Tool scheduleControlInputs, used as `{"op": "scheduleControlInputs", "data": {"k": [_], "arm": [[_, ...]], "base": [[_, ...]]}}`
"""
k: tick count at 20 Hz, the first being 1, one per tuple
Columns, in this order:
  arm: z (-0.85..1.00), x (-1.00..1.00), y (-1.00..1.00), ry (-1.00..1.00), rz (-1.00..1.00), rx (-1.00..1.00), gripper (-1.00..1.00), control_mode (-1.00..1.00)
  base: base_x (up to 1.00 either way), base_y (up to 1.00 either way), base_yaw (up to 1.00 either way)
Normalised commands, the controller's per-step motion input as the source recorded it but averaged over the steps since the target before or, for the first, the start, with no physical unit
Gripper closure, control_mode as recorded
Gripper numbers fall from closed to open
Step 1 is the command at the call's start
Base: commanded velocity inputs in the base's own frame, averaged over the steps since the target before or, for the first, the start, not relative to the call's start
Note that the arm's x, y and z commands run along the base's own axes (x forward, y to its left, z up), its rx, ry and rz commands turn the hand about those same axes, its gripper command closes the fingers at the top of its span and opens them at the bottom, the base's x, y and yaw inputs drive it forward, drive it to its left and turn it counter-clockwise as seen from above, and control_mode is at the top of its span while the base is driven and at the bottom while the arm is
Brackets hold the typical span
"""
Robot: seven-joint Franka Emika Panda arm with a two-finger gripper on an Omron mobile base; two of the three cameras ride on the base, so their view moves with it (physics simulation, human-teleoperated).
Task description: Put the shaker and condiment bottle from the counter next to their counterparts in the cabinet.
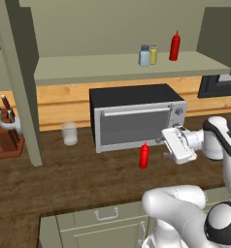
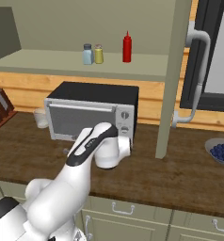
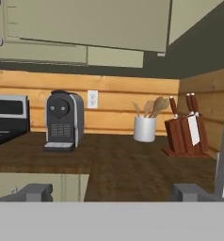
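Condiment bottle [image 1: 144,155] standing upright on the counter [image 1: 64,179], just in front of the microwave [image 1: 137,118], immediately left of the pincer [image 1: 178,145]. Pincer open and empty, pointing left along the counter. Long axis vertical, so sideways approach probably suitable.

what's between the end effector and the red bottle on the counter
Nothing visible. In the left base view the open end effector sits just right of the red bottle on the counter, with bare space between them. The microwave stands right behind both, under the cabinet shelf where the bottle must go.
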Motion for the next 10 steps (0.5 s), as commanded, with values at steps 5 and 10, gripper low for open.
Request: {"op": "scheduleControlInputs", "data": {"k": [5, 10], "arm": [[-0.07, 0.08, 0.00, 0.00, 0.00, 0.00, -1.00, -1.00], [-0.11, 0.03, 0.00, 0.00, 0.00, 0.00, -1.00, -1.00]], "base": [[0.00, 0.00, 0.00], [0.00, 0.00, 0.00]]}}
